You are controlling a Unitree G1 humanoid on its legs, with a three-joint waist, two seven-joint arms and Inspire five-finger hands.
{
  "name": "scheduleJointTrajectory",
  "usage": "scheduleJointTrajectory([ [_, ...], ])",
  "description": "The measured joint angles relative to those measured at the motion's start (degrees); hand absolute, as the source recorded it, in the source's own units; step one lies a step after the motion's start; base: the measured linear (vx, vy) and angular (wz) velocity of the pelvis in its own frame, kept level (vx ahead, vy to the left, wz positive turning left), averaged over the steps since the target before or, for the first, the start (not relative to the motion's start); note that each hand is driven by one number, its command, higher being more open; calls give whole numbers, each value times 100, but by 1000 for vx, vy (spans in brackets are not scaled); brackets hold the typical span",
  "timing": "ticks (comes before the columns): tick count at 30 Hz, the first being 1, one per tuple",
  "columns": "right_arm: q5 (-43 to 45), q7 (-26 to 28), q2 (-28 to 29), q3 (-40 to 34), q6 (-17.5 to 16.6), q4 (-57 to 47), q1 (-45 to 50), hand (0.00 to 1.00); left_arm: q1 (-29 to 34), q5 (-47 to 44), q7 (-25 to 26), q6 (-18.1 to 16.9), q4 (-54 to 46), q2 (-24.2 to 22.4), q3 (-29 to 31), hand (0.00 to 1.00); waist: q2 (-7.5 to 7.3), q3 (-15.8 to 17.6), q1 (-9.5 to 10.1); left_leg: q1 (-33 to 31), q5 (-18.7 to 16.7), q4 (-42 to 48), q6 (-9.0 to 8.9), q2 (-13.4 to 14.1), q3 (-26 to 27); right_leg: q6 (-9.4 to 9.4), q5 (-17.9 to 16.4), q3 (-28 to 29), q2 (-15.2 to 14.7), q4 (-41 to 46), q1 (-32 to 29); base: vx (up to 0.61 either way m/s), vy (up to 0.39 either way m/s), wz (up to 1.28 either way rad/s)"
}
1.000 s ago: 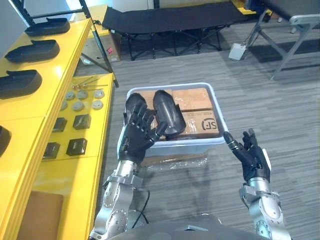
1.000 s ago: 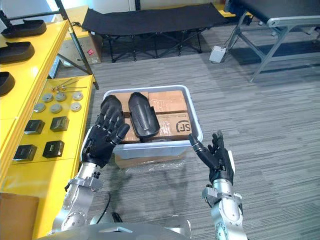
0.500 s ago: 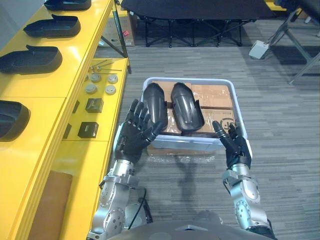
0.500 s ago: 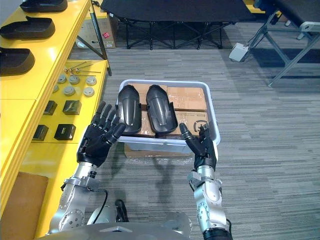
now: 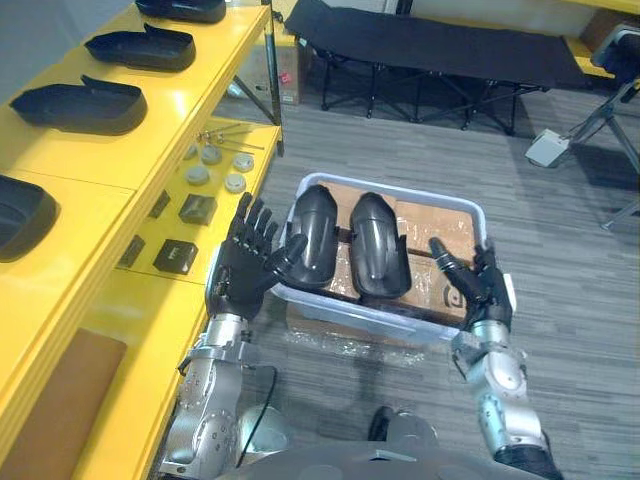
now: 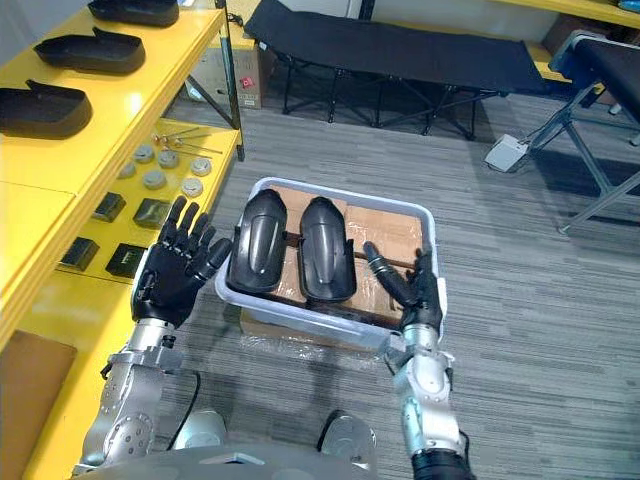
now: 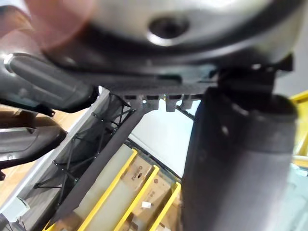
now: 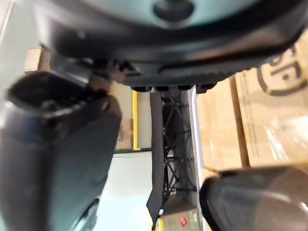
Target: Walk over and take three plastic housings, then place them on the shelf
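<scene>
Over grey carpet (image 6: 530, 300), left hand (image 6: 170, 275) and right hand (image 6: 415, 292), splayed, flank the bin (image 6: 300, 316).

- One glossy black, curved housing (image 5: 312, 240) is laid domed side up in the bin (image 5: 360, 312), just beside the left hand's (image 5: 245, 275) thumb.
- A second matching housing (image 5: 378, 245) is laid parallel alongside, nearer the right hand's (image 5: 485, 295) outstretched fingers (image 5: 447, 264).

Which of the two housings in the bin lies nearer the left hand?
The left housing, right beside the left hand; the right housing lies beyond it.
</scene>
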Motion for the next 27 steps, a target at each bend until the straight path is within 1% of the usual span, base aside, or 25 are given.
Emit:
scheduleJointTrajectory([
  [1, 1, -16, -43, -57, 27, 0, 9, 100, 2, -17, 33, 31, 1, -19, 4, 100, 16, 6, -12, 23, 43, 52, 52, 21, 0, -12, -11, -55, 15, -19, 89, 182, -162, 26],
  [2, -1, -51, -112, -150, 97, -3, 66, 100, 8, -48, 62, 44, 8, -70, 14, 100, 20, 8, -22, 15, 173, 242, 226, 41, 35, -13, -16, -123, 44, -169, 306, 135, -138, 32],
  [3, -2, -61, -136, -239, 147, -3, 148, 100, 5, -48, 47, 43, 7, -99, 34, 100, 28, 6, -29, -62, 319, 470, 310, 70, 124, 0, -7, -211, 52, -424, 565, 127, -125, 34],
  [4, -2, -74, -134, -277, 152, -4, 189, 100, -3, -48, 36, 41, 7, -103, 42, 100, 41, 9, -36, -99, 388, 585, 309, 103, 195, 30, 12, -253, 58, -587, 692, 112, -99, 41],
  [5, -16, -108, -131, -348, 159, -2, 272, 100, -22, -47, 3, 40, 11, -105, 42, 100, 51, 12, -58, -241, 473, 784, 315, 157, 349, 101, 65, -365, 51, -879, 890, 73, -40, 37],
  [6, -20, -124, -139, -440, 158, -2, 328, 100, -20, -47, -33, 39, 23, -129, 5, 100, 86, -2, -58, -263, 442, 666, 293, 195, 507, 124, 101, -426, 38, -941, 894, 83, 1, 42],
  [7, -25, -134, -127, -546, 161, 13, 362, 100, -23, -47, -104, 30, 69, -130, -39, 100, 193, -52, -87, -181, 421, 382, 275, 164, 720, 148, 117, -509, 18, -947, 871, 70, 68, 50],
  [8, -45, -160, -115, -604, 219, 17, 351, 100, -48, -49, -171, 28, 157, -119, -52, 100, 210, -51, -199, -47, 433, -18, 280, -12, 908, 184, 138, -598, -87, -954, 846, 65, 123, 56],
  [9, -291, -187, -120, -646, 270, 17, 341, 100, -64, -50, -236, 26, 249, -112, -89, 100, 209, -45, -222, 34, 458, -386, 282, -170, 1014, 225, 165, -656, -188, -956, 789, 32, 152, 45],
  [10, -440, -200, -120, -659, 307, 17, 311, 100, -66, -50, -271, 26, 295, -100, -124, 100, 199, -30, -205, 56, 470, -572, 263, -260, 1061, 241, 175, -659, -246, -947, 726, 5, 131, 19],
  [11, -518, -204, -120, -664, 345, 21, 273, 100, -77, -49, -290, 26, 322, -83, -149, 100, 176, 0, -191, 53, 482, -640, 266, -316, 1067, 256, 185, -659, -268, -931, 686, -15, 121, 7],
  [12, -704, -238, -123, -667, 393, 147, 60, 100, -106, -51, -362, 28, 352, -15, -175, 100, 124, 118, -185, 17, 521, -720, 297, -421, 1075, 286, 211, -659, -365, -877, 607, -26, 88, 8],
  [13, -801, -311, -133, -665, 396, 233, -29, 100, -120, -49, -365, 30, 352, 20, -207, 100, 52, 164, -185, -67, 523, -724, 301, -444, 1056, 284, 245, -668, -378, -877, 552, -56, 114, 13],
  [14, -958, -466, -165, -669, 417, 476, -289, 100, -213, -47, -377, 31, 352, 105, -261, 100, 45, 254, -160, -187, 543, -713, 333, -513, 1012, 274, 325, -677, -405, -878, 454, -88, 158, 24],
  [15, -1123, -607, -229, -665, 494, 703, -547, 100, -349, -7, -363, 32, 352, 200, -326, 100, -47, 395, -157, -317, 563, -711, 365, -589, 934, 289, 364, -699, -460, -877, 374, -89, 157, 29],
  [16, -1178, -691, -282, -661, 529, 809, -675, 100, -428, 53, -352, 32, 353, 227, -349, 100, -71, 479, -155, -390, 579, -696, 390, -620, 884, 284, 400, -731, -488, -877, 342, -72, 134, 37],
  [18, -1372, -1022, -467, -666, 652, 1183, -1112, 100, -637, 104, -312, 35, 353, 301, -399, 100, -99, 706, -128, -660, 649, -671, 500, -714, 753, 260, 550, -820, -563, -878, 193, -87, 141, 41],
  [19, -1382, -1178, -587, -667, 692, 1306, -1283, 100, -723, 227, -255, 35, 353, 324, -390, 100, -86, 822, -86, -779, 673, -630, 540, -754, 697, 270, 610, -826, -608, -878, 136, -84, 140, 34],
  [21, -1462, -1342, -742, -666, 787, 1445, -1529, 100, -780, 348, -179, 34, 352, 349, -375, 100, -61, 938, 25, -918, 681, -592, 580, -815, 624, 288, 639, -825, -666, -876, 48, -57, 105, 22],
  [25, -1781, -1502, -1060, -613, 1156, 1663, -2220, 100, -794, 342, -104, 32, 351, 406, -320, 100, 0, 1208, 109, -1182, 697, -411, 641, -804, 530, 296, 655, -829, -661, -874, -61, -65, 66, 11],
  [27, -1784, -1582, -1393, -552, 1371, 1893, -2572, 100, -778, 349, -104, 31, 346, 391, -371, 100, 19, 1293, 169, -1342, 705, -376, 657, -798, 492, 299, 657, -829, -650, -872, -177, -68, 26, 5],
])
